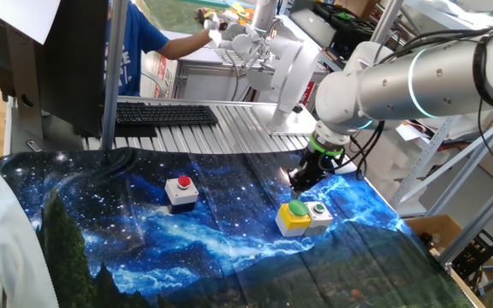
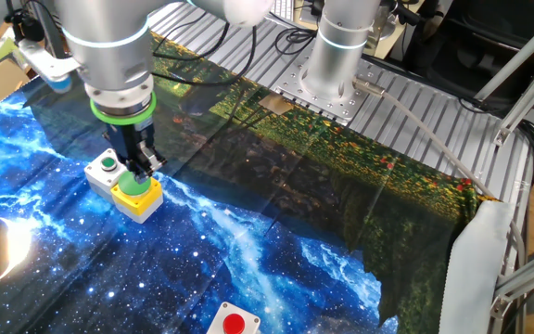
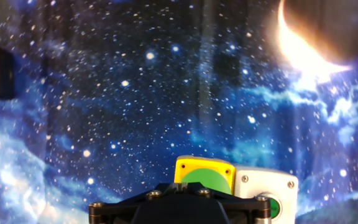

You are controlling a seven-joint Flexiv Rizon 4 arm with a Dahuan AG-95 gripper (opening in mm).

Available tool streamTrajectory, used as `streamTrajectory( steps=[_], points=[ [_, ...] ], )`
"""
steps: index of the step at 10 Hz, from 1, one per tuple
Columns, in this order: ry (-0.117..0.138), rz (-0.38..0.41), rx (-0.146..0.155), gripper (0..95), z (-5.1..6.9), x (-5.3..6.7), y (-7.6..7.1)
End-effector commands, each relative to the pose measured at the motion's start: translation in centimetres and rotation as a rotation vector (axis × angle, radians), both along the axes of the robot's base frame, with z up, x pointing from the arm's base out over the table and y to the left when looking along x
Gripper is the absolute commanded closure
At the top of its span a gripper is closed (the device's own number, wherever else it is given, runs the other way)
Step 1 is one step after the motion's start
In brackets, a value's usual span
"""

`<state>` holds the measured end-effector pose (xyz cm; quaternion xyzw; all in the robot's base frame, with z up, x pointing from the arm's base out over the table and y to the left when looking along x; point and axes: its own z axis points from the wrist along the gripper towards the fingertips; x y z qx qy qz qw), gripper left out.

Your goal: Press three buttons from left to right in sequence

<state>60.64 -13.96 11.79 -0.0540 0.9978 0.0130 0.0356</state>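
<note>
dome button (image 1: 298, 208) touches small button (image 1: 319, 208) beside it.

arm: reaching out over table | wrist: vertical | pincer (image 2: 140, 171): pointing straight down, fingers closed together

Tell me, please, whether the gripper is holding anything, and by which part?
Nothing is held: the gripper is shut, its tip at the large green dome button.
</note>
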Motion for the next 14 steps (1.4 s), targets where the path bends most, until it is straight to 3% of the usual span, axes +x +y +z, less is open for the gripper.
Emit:
streamTrajectory(
  steps=[1, 4, 7, 10, 13, 14],
  points=[
    [0.024, 0.012, 0.018, 95.0, 0.1, 0.2, 0.1],
    [0.019, 0.015, 0.017, 95.0, 0.2, 0.4, 0.3],
    [0.053, 0.004, 0.008, 95.0, 0.3, 0.8, 1.2],
    [0.057, 0.015, 0.004, 95.0, 0.8, 1.6, 2.5],
    [0.061, -0.046, -0.016, 95.0, 1.6, 4.2, 8.3],
    [0.064, -0.076, -0.03, 95.0, 1.8, 5.1, 11.2]
  ],
)
